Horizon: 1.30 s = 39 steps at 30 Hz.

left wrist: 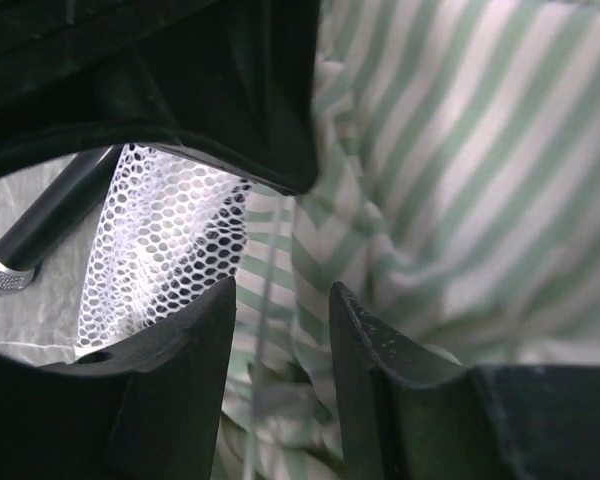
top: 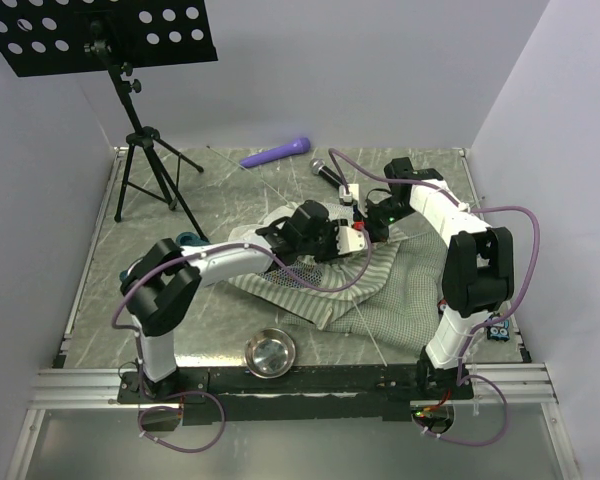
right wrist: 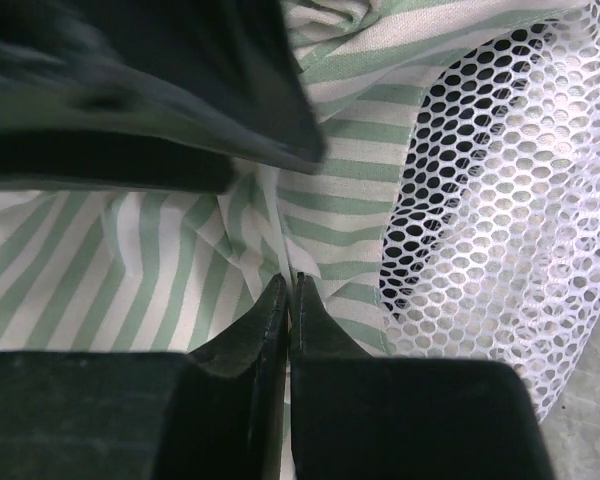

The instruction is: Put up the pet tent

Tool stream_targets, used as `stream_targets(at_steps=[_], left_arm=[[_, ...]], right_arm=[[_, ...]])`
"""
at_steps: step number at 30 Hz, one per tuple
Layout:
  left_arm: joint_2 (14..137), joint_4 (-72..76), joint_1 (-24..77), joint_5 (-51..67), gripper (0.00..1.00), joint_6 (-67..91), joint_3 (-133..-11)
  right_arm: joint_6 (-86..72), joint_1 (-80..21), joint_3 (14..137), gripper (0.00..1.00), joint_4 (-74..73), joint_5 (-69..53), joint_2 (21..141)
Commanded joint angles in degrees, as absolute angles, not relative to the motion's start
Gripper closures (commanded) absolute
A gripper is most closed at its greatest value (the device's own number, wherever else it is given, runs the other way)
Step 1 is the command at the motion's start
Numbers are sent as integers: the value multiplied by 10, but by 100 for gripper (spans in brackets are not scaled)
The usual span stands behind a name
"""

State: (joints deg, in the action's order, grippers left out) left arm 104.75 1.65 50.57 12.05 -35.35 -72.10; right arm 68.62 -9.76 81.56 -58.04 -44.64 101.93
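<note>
Right end effector [right wrist: 288, 290] pinches a fold of the pet tent [right wrist: 130, 260], apparently to anchor the striped fabric, while the left end effector [left wrist: 280, 310] hangs part-open over it, grasping nothing.

Right wrist view. My right gripper [right wrist: 288, 288] has its two black fingers [right wrist: 242, 345] pressed together, with only a thin slit between them. A gathered fold of the tent [right wrist: 180, 260], green-and-white striped cloth, runs straight into the tips and is pinched there. Creases fan out from that spot. Just right of the fingers, the white mesh panel [right wrist: 510, 190] lies against the stripes. The dark shape [right wrist: 130, 90] filling the upper left is my left gripper. A sliver of grey table [right wrist: 592, 432] shows bottom right.
</note>
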Motion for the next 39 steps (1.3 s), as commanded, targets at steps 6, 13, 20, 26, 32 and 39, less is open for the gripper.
stream_targets(at_steps=[6, 13, 20, 26, 32, 39], left_arm=[[1070, -24, 507, 108, 76, -400, -744], [1064, -90, 497, 104, 99, -389, -750], [1018, -60, 481, 122, 99, -367, -702], [998, -57, 474, 122, 99, -360, -700], [986, -77, 473, 129, 99, -339, -736], [971, -111, 470, 113, 99, -310, -792]], right_arm=[[664, -82, 856, 100, -617, -492, 1022], [697, -61, 858, 100, -638, -470, 1030], [723, -33, 850, 85, -635, -430, 1046], [736, -3, 850, 64, -624, -402, 1042], [683, 40, 920, 60, -654, -436, 1027], [500, 73, 1011, 28, -658, -541, 951]])
